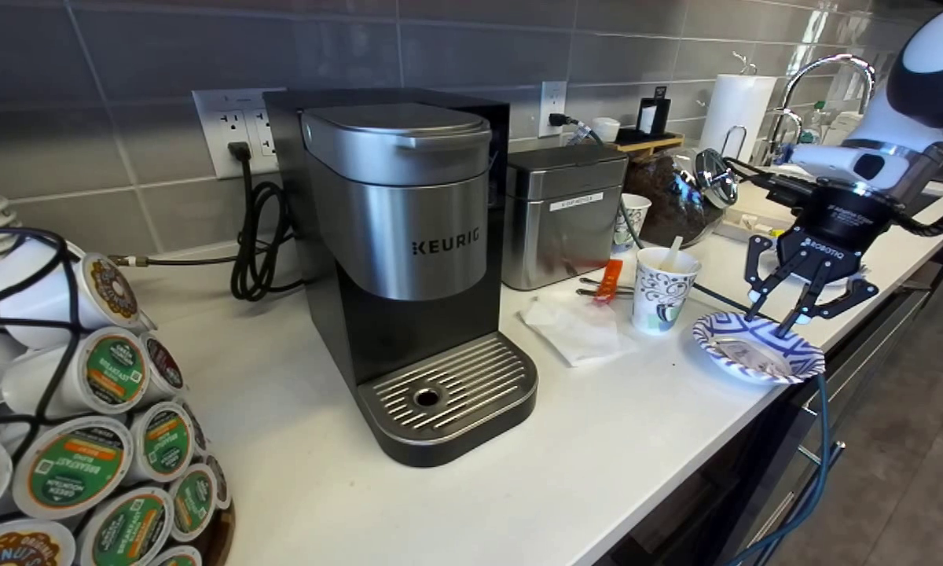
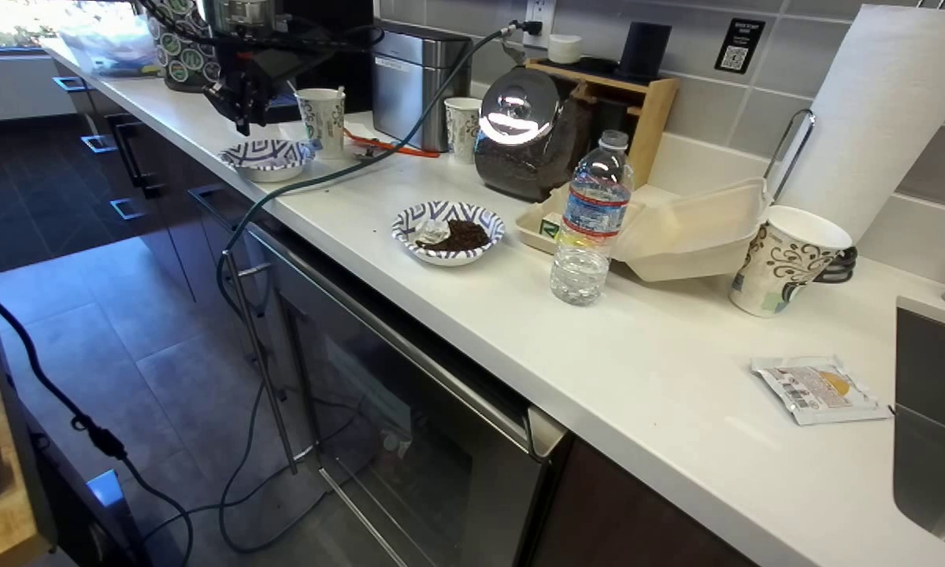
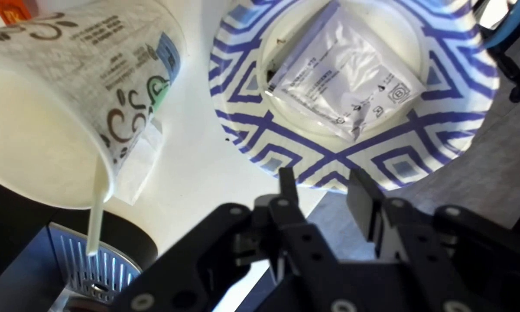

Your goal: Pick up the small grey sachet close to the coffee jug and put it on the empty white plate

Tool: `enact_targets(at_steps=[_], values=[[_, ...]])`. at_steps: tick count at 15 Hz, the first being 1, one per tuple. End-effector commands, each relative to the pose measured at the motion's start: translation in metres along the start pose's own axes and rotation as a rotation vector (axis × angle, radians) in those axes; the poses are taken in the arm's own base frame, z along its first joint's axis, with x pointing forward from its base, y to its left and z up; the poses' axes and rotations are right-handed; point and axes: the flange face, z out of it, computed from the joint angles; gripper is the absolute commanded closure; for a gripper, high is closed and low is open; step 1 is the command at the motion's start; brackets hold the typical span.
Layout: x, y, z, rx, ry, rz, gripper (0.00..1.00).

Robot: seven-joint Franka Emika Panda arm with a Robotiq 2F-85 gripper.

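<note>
A small silvery-grey sachet [image 3: 342, 73] lies in a white paper bowl with a blue pattern [image 3: 338, 151], with some dark specks beside it. The bowl stands near the counter edge in both exterior views [image 1: 711, 334] [image 2: 272, 172]. My gripper [image 3: 320, 177] is open, with nothing between the fingers. Its fingertips point down just over this bowl in both exterior views [image 1: 767, 322] [image 2: 242, 127]. In the wrist view they overlap the bowl's near rim, apart from the sachet. The glass coffee jug [image 2: 531, 134] stands by the wall. No empty white plate shows.
A paper cup with a stirrer [image 1: 664, 291] stands beside the bowl. The coffee machine [image 1: 409, 275] and metal box [image 1: 566, 220] are beyond. A second patterned bowl [image 2: 421, 250] holds dark grounds and foil. A bottle [image 2: 591, 220] and another packet [image 2: 823, 390] sit nearer the sink.
</note>
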Motion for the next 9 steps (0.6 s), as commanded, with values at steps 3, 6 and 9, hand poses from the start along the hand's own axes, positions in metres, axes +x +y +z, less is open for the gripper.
enact_targets(at_steps=[3, 6, 9], values=[[-0.014, -0.011, -0.056, -0.184, -0.161, 0.09, 0.16], [-0.036, -0.034, -0.106, -0.308, -0.216, 0.21, 0.0], [-0.047, -0.025, -0.111, -0.311, -0.223, 0.213, 0.0]])
